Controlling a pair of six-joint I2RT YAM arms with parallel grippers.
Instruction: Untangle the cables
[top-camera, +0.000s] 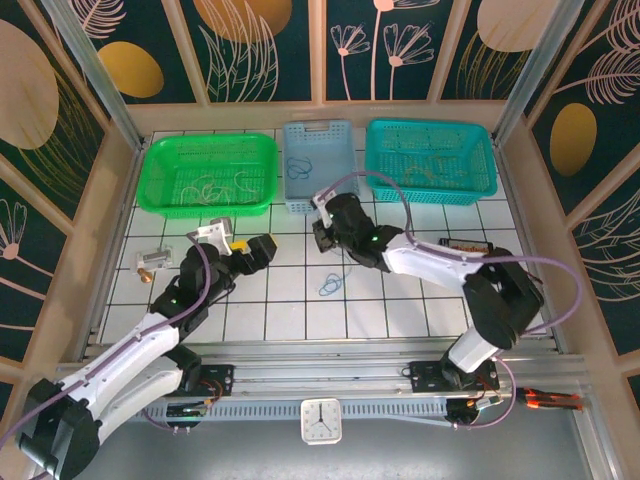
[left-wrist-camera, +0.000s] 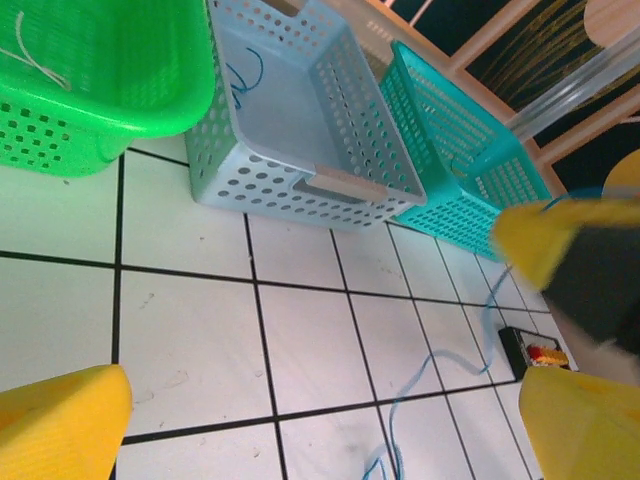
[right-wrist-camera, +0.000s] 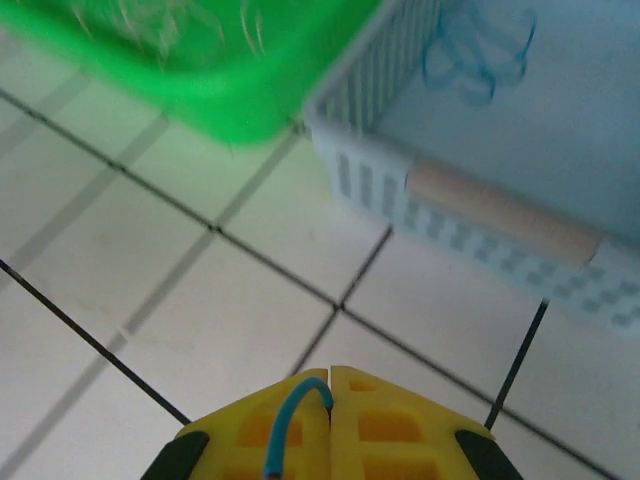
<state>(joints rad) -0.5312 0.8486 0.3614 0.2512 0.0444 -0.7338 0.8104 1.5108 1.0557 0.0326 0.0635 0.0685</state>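
Blue cable (top-camera: 333, 284) lies as a small loose coil on the white tiled table (top-camera: 280, 320), near the middle and in front of the blue basket (top-camera: 318, 206). One strand rises from the coil to the right claw (right-wrist-camera: 330, 378), whose yellow fingers are pressed together on it. In the right wrist view the thin blue strand arches out of the seam between them. That claw hangs over the tiles just in front of the blue basket, with the green basket (top-camera: 205, 208) off to its left.

The left claw (top-camera: 266, 249) is spread wide and holds nothing. It is above the table to the left of the coil, apart from it. In the left wrist view its fingers (left-wrist-camera: 60, 425) frame the cable, which runs across the tiles and up toward the right claw.

Inside the blue basket lies another blue cord (right-wrist-camera: 475, 70). Whitish cords (top-camera: 205, 185) lie in the green basket, and tan cords (top-camera: 430, 165) lie in the teal basket (top-camera: 430, 199).
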